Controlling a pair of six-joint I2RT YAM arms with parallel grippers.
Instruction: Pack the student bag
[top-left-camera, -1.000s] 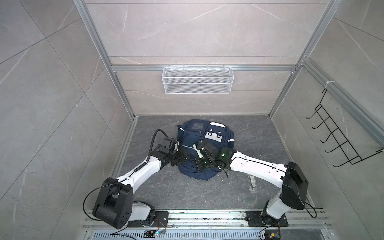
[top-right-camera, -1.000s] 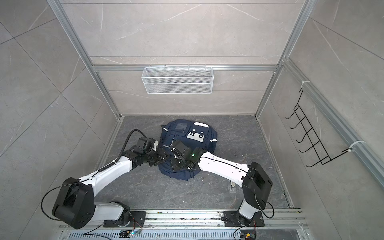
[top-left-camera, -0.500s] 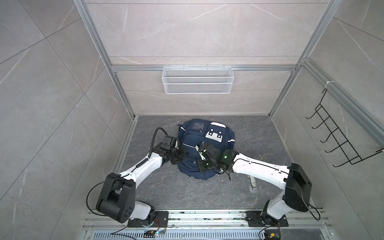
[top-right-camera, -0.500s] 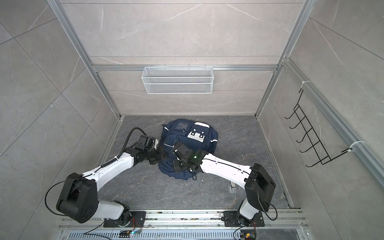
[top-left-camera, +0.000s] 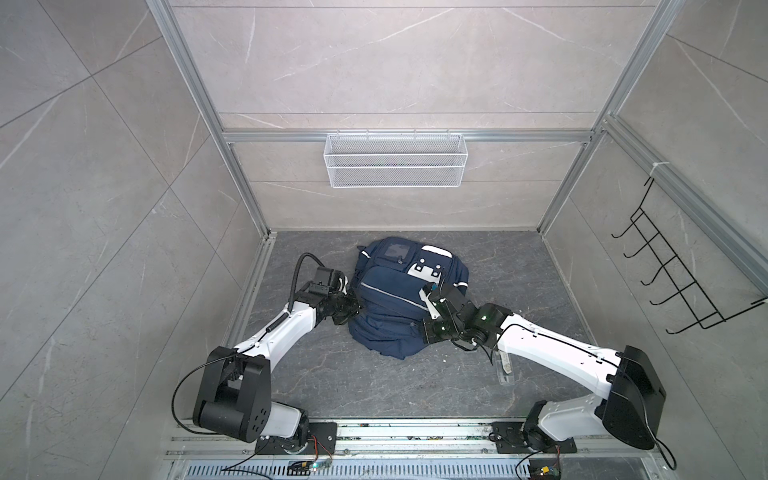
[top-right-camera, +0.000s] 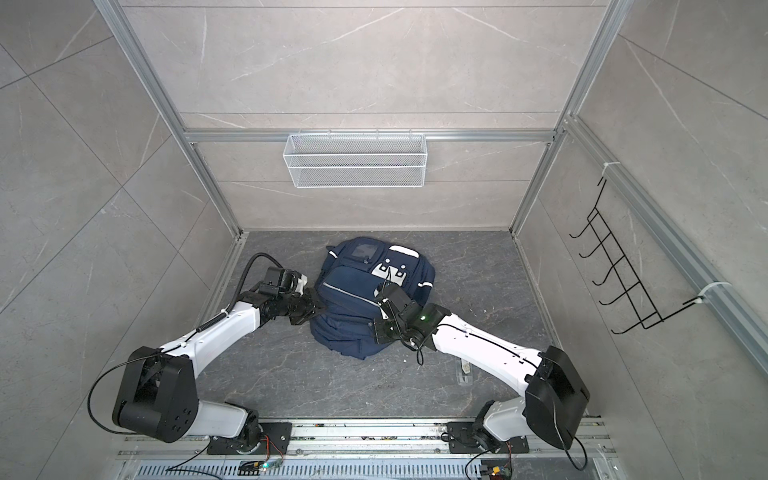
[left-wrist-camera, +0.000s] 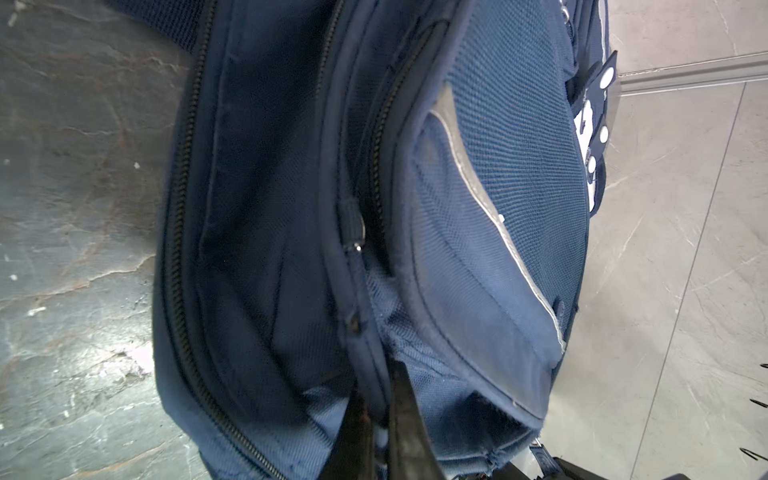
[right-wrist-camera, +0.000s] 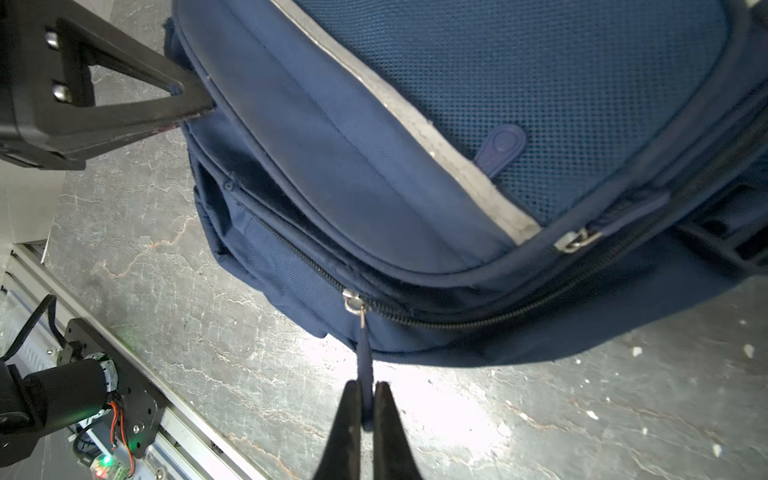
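The large navy-blue fabric student bag (top-left-camera: 401, 299), with white patches and a thin silver stripe, lies front up on the dark grey marbled surface (top-left-camera: 374, 386), in the middle and nearer the back wall than the arm bases. I see no books or cases loose around it, only a small clear scrap (top-left-camera: 505, 372) by the right arm. So I judge the filling done and the closing in hand. Along the main zip the black teeth are meshed on one side of the small metal slider (right-wrist-camera: 353, 300) and gape on the other. That open stretch seems to be what is left.

The right fingers (right-wrist-camera: 345, 432) are pressed together on the narrow navy pull strap (right-wrist-camera: 365, 357) hanging from the slider. The left fingers (left-wrist-camera: 405, 419) are clamped on a piped seam at the bag's side, bracing it, I think.

In both top views the wrists cover both grips. Those views give the bag's place, the white wire basket (top-left-camera: 394, 160) on the back wall and the black wire hook rack (top-left-camera: 681, 274) on the side wall. Only the right wrist view shows the pinched strap and the gaping zip. Only the left wrist view shows the seam between its fingers.
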